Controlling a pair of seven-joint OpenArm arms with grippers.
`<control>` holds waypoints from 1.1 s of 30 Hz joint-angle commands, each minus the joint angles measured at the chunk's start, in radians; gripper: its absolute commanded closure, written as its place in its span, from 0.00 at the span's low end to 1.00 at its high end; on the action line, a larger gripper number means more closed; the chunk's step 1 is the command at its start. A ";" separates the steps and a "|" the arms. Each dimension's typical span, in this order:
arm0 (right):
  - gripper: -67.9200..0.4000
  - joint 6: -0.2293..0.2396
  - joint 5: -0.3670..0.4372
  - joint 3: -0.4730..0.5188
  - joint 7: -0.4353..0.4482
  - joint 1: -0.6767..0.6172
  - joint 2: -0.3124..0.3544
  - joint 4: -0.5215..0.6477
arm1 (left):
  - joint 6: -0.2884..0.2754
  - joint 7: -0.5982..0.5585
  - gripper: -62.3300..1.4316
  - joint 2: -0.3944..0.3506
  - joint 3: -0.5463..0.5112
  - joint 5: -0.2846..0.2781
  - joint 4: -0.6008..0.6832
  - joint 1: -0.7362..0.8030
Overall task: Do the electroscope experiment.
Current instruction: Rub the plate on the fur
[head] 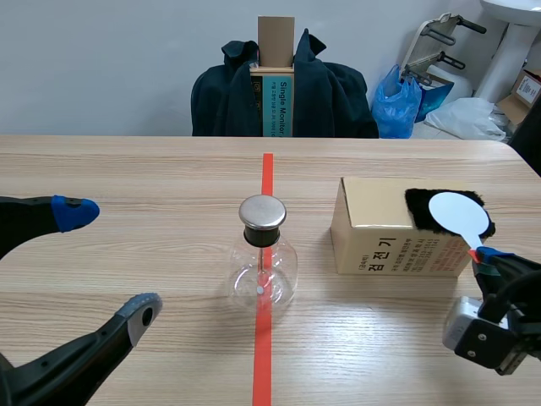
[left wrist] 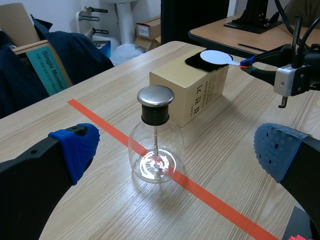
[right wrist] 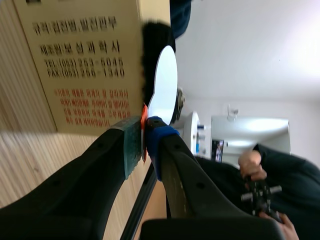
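1. Left jaws: you had them spread wide and gripping nothing. Their blue pads stood well apart, high over the left side of the desk.
2. Electroscope: a clear glass flask with a thin rod hanging inside. It had a round metal cap on a black stopper. It stood upright on the orange-red tape line at mid-desk, ahead of your left jaws and untouched by them.
3. Cardboard box: it sat near the electroscope's right, apart from it, with its printed side toward you.
4. Black fur pad: it lay on the box top, at the right end.
5. White disc paddle: its round blade lay over the fur (whether pressed down or only resting, I could not tell).
6. Right jaws: you had them closed on the paddle's orange-red stem, one pad on each side. They sat low, beyond the box's right end.
7. Beyond the desk: a dark jacket draped over a chair, a teal-labelled carton and a blue bag.
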 commanded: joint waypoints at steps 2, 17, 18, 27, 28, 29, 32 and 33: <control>0.98 0.000 0.000 -0.025 0.045 0.011 0.010 0.003 | 0.002 -0.014 0.00 0.005 -0.003 -0.010 0.005 -0.008; 0.98 -0.017 -0.019 -0.029 -0.077 0.011 0.019 0.004 | 0.017 -0.014 0.00 0.005 -0.003 -0.010 0.005 -0.009; 0.98 -0.027 -0.019 -0.029 -0.125 0.011 0.019 0.004 | 0.017 -0.014 0.00 0.005 -0.003 -0.010 0.005 -0.009; 0.98 -0.040 0.003 -0.024 -0.129 0.009 0.021 0.004 | 0.017 -0.014 0.00 0.005 -0.003 -0.010 0.005 -0.009; 0.98 -0.040 0.001 -0.021 -0.166 0.009 0.022 0.004 | 0.017 -0.014 0.00 0.005 -0.003 -0.010 0.005 -0.009; 0.98 -0.033 0.001 -0.018 -0.158 0.009 0.024 0.004 | 0.017 -0.014 0.00 0.005 -0.003 -0.010 0.005 -0.008; 0.98 -0.021 0.000 -0.018 0.021 0.015 0.030 0.004 | 0.017 -0.014 0.00 0.005 -0.003 -0.011 0.005 -0.008; 0.98 -0.019 0.000 -0.018 0.059 0.015 0.029 0.004 | 0.017 -0.014 0.00 0.005 -0.003 -0.011 0.005 -0.008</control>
